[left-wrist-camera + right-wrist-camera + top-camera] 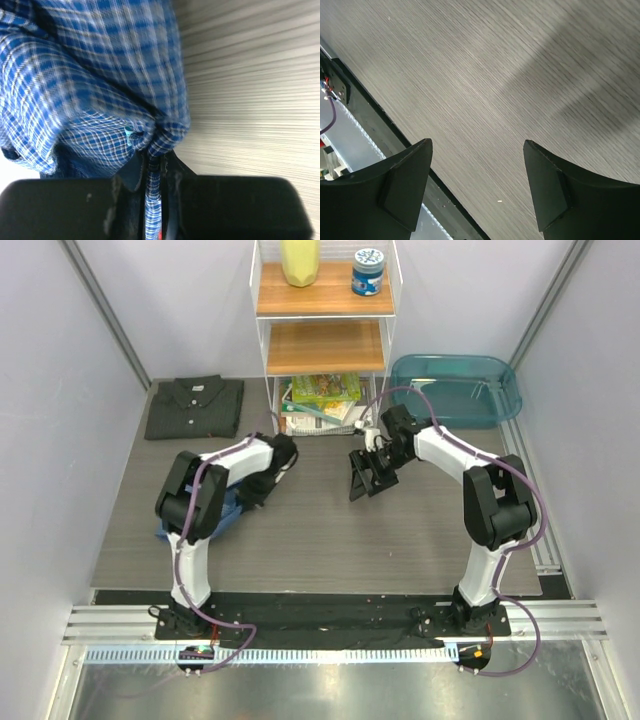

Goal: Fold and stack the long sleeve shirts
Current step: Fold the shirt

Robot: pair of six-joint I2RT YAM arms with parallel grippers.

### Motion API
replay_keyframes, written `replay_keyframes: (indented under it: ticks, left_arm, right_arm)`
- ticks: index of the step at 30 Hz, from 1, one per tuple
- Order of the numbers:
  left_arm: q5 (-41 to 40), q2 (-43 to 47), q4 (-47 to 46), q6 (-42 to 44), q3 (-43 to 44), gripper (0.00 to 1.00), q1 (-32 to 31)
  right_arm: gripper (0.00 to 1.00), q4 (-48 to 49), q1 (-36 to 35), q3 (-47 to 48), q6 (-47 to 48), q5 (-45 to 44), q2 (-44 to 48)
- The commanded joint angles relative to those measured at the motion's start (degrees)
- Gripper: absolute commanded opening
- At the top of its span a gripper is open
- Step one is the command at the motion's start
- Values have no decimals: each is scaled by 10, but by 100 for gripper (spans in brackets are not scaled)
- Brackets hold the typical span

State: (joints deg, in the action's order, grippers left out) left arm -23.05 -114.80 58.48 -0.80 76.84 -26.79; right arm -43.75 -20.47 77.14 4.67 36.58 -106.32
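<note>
The plain charcoal long sleeve shirt lies folded flat at the table's back left. Most of the blue check shirt is hidden under my left arm, with a bunched part showing between the arm and its gripper. In the left wrist view the blue check shirt fills the left half, and my left gripper is shut on a pinched fold of it just above the table. My right gripper hangs over mid-table, apart from both shirts. Its jaws are open, with only bare tabletop between them.
A white wire shelf unit stands at the back centre, holding a yellow object and a blue jar. Printed packets lie at its foot. A teal plastic tub sits at the back right. The table's near edge shows in the right wrist view.
</note>
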Motion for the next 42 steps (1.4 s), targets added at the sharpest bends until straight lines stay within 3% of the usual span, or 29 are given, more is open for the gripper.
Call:
replay_keyframes:
  ticks: [1, 4, 5, 6, 7, 8, 9, 13, 15, 16, 17, 18, 20, 21, 24, 27, 30, 32, 37, 39, 42]
  left_arm:
    - [88, -38, -35, -135, 93, 1, -74]
    - [127, -54, -12, -167, 169, 25, -128]
    - [153, -53, -8, -179, 184, 37, -150]
    - [162, -49, 5, -179, 200, 58, -163]
    - [182, -43, 18, -172, 225, 62, -173]
    - [208, -35, 34, -168, 264, 78, -186]
    - [229, -25, 46, -163, 277, 79, -189]
    - [305, 103, 41, -85, 275, 79, -170]
    - [338, 149, 29, -24, 219, 67, -139]
    - [352, 177, 32, 1, 196, 60, -95]
    - [370, 184, 38, 39, 174, 47, -70]
    - [416, 186, 53, 127, 142, 43, -45]
    - [401, 194, 74, 225, 105, 39, 7]
    - [391, 200, 74, 314, 61, 37, 22]
    - [356, 222, 8, 439, -38, 32, 75]
    - [333, 214, -27, 504, -83, 29, 74]
    - [354, 173, -37, 513, -116, 24, 58]
    - [386, 148, -31, 470, -119, 19, 33]
    - [473, 100, -65, 261, -96, 15, -167]
    - [526, 93, -75, 154, -34, 18, -233]
    - [605, 110, -80, 73, 38, 30, -224]
  right_arm:
    - [79, 2, 13, -9, 6, 9, 44]
    - [80, 3, 20, -16, 3, 5, 47]
    - [79, 2, 23, -16, 1, 3, 45]
    - [80, 2, 26, -16, -2, 3, 45]
    - [80, 2, 28, -19, -7, 2, 45]
    - [80, 2, 30, -21, -10, 2, 45]
    - [80, 3, 32, -22, -11, 2, 47]
    - [80, 30, 33, -44, -42, 13, 48]
    - [80, 52, 34, -57, -64, 28, 46]
    - [79, 79, 33, -69, -88, 43, 48]
    - [79, 95, 32, -76, -104, 51, 49]
    - [78, 111, 32, -83, -112, 60, 52]
    - [77, 154, 33, -101, -144, 68, 60]
    - [76, 163, 33, -105, -150, 68, 63]
    - [75, 189, 40, -117, -175, 68, 74]
    - [74, 192, 57, -125, -190, 76, 78]
    - [72, 195, 85, -141, -200, 83, 80]
    - [68, 191, 104, -150, -203, 89, 78]
    - [59, 148, 128, -135, -165, 73, 61]
    - [58, 150, 125, -123, -165, 70, 53]
    - [58, 149, 114, -94, -168, 64, 25]
